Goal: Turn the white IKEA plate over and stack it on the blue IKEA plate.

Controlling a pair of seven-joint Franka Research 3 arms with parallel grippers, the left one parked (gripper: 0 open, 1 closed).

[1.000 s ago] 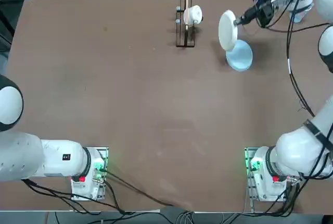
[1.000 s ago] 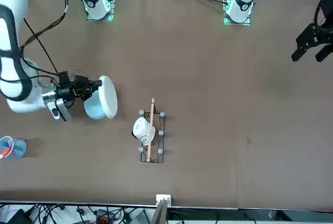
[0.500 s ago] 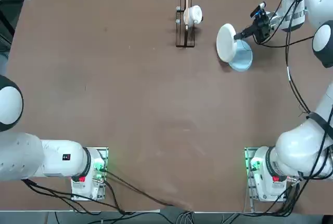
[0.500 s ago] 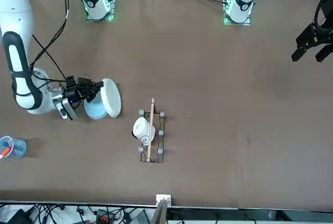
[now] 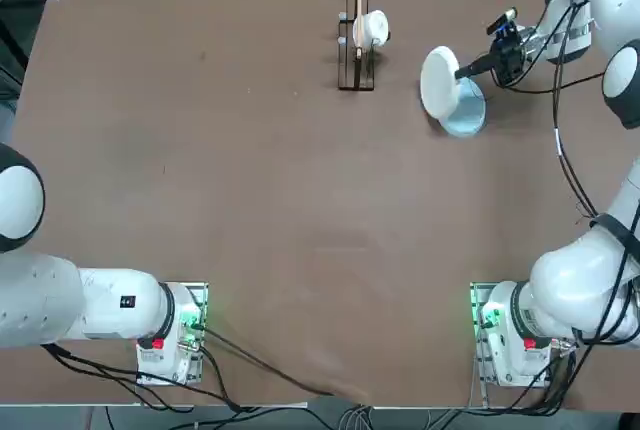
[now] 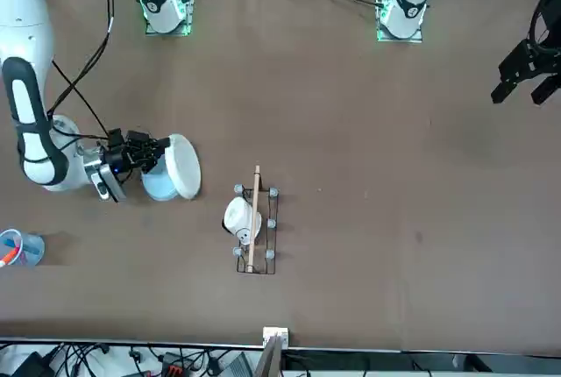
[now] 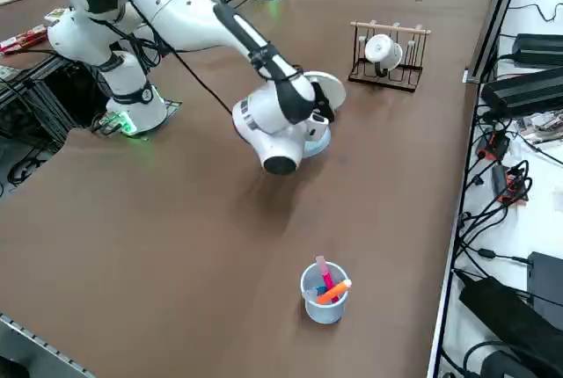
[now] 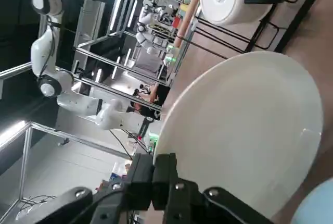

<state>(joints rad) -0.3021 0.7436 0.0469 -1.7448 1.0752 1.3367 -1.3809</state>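
The white IKEA plate (image 5: 438, 81) is held tilted on edge, its lower rim over the far-left rim of the blue IKEA plate (image 5: 467, 113), which lies flat on the table. My right gripper (image 5: 461, 73) is shut on the white plate's rim from the right. From the front, the white plate (image 6: 182, 167) leans over the blue plate (image 6: 158, 186), with the gripper (image 6: 163, 145) beside it. In the wrist view the white plate (image 8: 244, 130) fills much of the right half beyond the black fingers (image 8: 164, 174), and a sliver of the blue plate (image 8: 318, 204) shows. Whether the plates touch I cannot tell.
A wooden rack (image 5: 355, 45) holding a white cup (image 5: 372, 28) stands to the left of the plates near the table's far edge. A clear blue cup with pens (image 7: 324, 292) sits on the table to the right of the arm.
The right gripper has brought the white plate down from above and behind the blue plate to lean over it, tilting it less upright. The blue plate has not moved.
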